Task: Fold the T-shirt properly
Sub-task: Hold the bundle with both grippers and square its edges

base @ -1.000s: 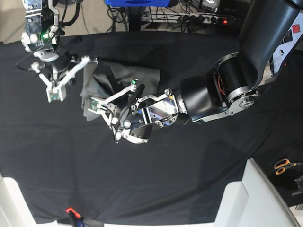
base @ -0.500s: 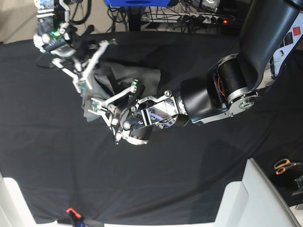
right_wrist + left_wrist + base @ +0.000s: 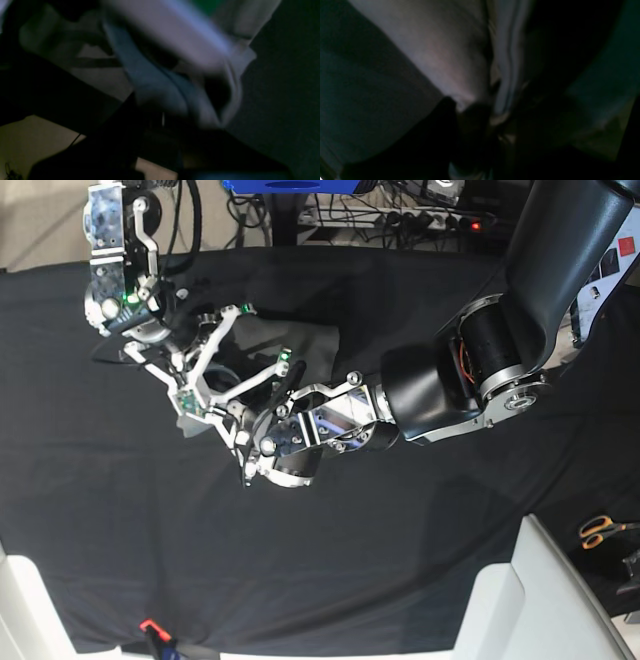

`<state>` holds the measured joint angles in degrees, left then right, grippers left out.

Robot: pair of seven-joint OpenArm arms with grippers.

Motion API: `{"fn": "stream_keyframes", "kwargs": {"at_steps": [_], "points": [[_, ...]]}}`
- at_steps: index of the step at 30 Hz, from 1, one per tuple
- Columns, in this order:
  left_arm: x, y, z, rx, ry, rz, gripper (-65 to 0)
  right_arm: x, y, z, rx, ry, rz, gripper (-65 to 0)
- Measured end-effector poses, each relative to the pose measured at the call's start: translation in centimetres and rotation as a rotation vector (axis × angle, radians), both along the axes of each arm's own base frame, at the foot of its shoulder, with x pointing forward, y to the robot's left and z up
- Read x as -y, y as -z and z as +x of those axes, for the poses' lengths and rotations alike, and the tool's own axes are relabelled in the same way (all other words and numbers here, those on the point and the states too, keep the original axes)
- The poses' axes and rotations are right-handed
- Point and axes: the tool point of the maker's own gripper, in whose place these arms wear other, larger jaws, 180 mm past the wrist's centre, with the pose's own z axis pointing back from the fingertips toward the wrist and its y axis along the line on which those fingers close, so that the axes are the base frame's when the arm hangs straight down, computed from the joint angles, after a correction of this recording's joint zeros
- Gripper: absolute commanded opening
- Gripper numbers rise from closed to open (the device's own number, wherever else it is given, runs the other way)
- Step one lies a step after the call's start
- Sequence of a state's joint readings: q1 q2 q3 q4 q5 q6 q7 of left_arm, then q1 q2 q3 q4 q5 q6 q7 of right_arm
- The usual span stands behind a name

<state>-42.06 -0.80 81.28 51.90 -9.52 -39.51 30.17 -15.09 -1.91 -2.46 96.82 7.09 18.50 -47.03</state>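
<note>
Right now the T-shirt (image 3: 300, 345) is lying bunched in a grey heap toward the far left part of the black-draped tabletop (image 3: 420, 540), and both arms are crowding over it. The left end effector (image 3: 240, 402) is sitting low on the heap's near edge with its jaws only slightly apart; its wrist camera is showing grey cloth (image 3: 440, 50) and a pale folded hem right up against it, so it looks to be pinching fabric, though the picture is dim. The right end effector (image 3: 205, 365) is closed and reaching in from the far left corner, just beside the left one, nearly touching; whether it is holding cloth I cannot tell. Wide bare black cloth is stretching away on the near side and to the right, while orange-handled scissors (image 3: 600, 530) are lying off at the right edge.
</note>
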Motion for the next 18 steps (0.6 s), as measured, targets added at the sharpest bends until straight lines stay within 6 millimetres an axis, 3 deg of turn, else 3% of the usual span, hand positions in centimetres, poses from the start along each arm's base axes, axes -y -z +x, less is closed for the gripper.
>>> {"fn": "stream_keyframes", "kwargs": {"at_steps": [9,14,18], "points": [[-1.3,-0.4,2.3,0.026,-0.034,0.032,-65.0,0.0,0.0,0.9,0.007,-0.001,-0.001,-65.0],[-1.5,-0.4,2.5,0.031,-0.036,0.041,-47.2,0.0,-0.6,2.1,0.034,0.000,0.000,-65.0],[-1.8,-0.4,2.6,0.037,-0.036,0.051,-40.5,-0.5,-1.1,2.8,0.042,0.011,0.015,-65.0]]}}
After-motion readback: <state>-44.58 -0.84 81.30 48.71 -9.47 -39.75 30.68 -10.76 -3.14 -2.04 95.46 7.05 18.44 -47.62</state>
